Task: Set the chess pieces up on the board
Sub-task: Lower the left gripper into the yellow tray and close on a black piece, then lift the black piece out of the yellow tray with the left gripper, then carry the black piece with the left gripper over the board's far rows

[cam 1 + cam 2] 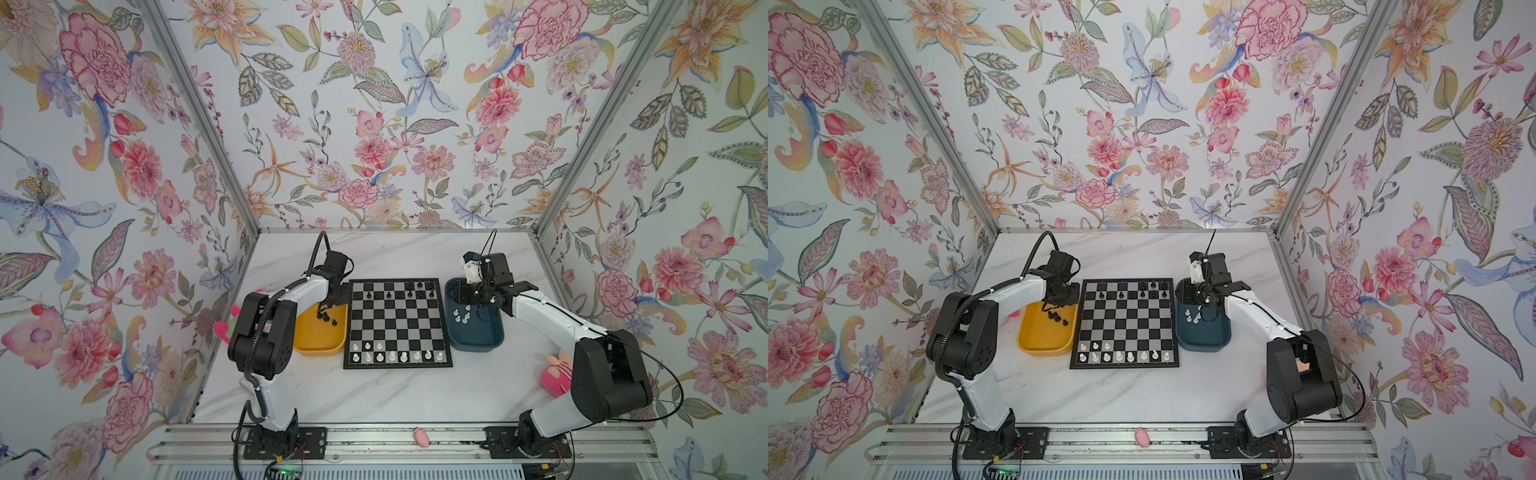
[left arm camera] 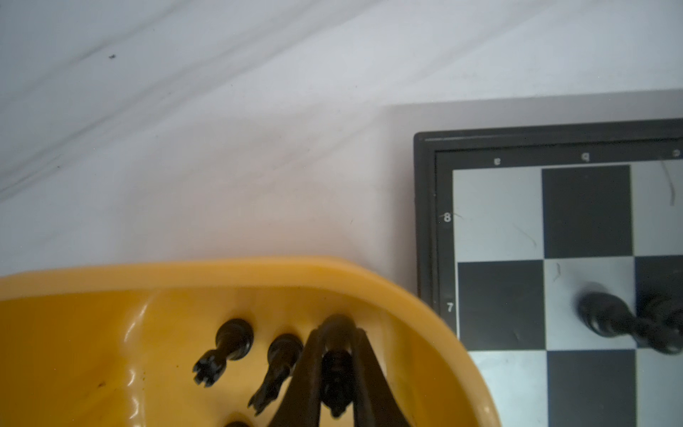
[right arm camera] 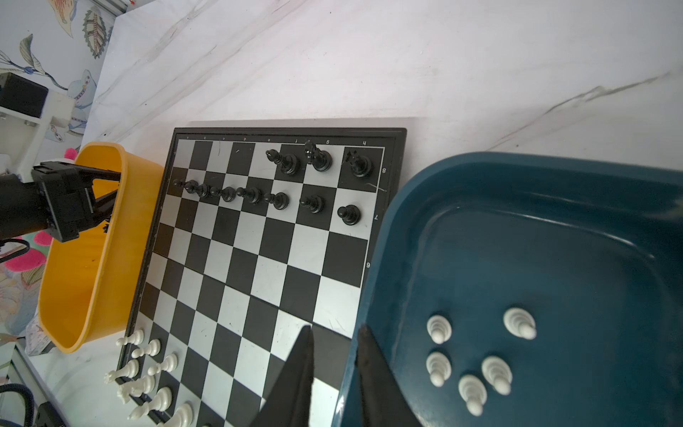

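**Left hand clamped on a black chessman in the yellow tray; right hand empty at the blue tray rim**

Layout, both top views: the board (image 1: 397, 328) lies flat at the centre of the marble worktop (image 1: 374, 399). The yellow tray (image 1: 316, 343) sits just beside it at 9 o'clock. The blue tray (image 1: 478, 338) sits just beside it at 3 o'clock.

Board: the placed black chessmen (image 3: 253, 195) occupy the 12 o'clock side. They fill most of the second rank, and three more stand in the end rank toward 1 o'clock. The placed white chessmen (image 1: 392, 356) occupy the 6 o'clock side, with a full end rank and three in the next rank toward 7 o'clock.

Left hand (image 2: 338, 332): it is down inside the yellow tray at the tray's 12 o'clock end. Its fingers (image 2: 306, 380) are closed against both sides of one black chessman (image 2: 335, 380). The loose black chessmen (image 2: 229, 349) stand upright on the tray floor just beside it.

Right hand (image 3: 334, 332): it hangs over the line where the board meets the blue tray. Its fingers (image 3: 301, 369) stand slightly apart with nothing between them. Five loose white chessmen (image 3: 497, 373) cluster on the blue tray floor nearby, untouched.

Other: a pink plush toy (image 1: 555, 374) lies on the worktop at 4 o'clock from the board, partly hidden by the right arm
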Tool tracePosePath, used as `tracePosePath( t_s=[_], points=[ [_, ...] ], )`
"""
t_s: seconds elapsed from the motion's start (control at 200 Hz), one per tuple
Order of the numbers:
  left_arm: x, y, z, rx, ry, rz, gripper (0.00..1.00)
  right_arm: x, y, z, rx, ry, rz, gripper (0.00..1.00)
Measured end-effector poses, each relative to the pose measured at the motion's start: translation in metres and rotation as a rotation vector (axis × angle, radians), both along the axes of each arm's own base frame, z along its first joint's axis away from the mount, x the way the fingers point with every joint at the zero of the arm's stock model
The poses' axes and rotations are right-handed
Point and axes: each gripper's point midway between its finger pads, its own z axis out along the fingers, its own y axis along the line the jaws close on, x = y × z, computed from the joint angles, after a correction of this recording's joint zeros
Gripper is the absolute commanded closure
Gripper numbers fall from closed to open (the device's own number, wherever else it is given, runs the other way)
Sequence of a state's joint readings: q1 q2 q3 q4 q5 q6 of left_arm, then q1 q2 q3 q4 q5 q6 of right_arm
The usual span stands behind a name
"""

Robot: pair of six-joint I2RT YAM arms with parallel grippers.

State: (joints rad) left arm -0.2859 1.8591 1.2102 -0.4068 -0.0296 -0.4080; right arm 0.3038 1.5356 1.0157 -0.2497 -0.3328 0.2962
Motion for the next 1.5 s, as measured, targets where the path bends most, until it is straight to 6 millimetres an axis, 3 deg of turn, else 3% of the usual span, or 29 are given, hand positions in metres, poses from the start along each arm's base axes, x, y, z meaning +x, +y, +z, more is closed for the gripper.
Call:
tracePosePath(
  t_s=[0.485, 0.961, 1.346, 1.501],
  points=[
    [0.000, 0.001, 0.010, 0.002, -0.006, 0.001, 0.92, 0.000, 0.000, 0.000, 0.000, 0.000, 0.000, 0.77],
    [0.008, -0.003, 0.099, -0.032, -0.194, 0.003, 0.91, 0.000, 0.000, 0.000, 0.000, 0.000, 0.000, 0.77],
    [0.016, -0.055, 0.144, -0.086, -0.284, -0.099, 0.90, -0.002, -0.001, -0.003, -0.001, 0.005, 0.000, 0.77],
    [0.027, -0.084, 0.147, -0.111, -0.291, -0.150, 0.90, -0.003, -0.002, -0.007, -0.004, 0.014, -0.003, 0.77]
  ],
)
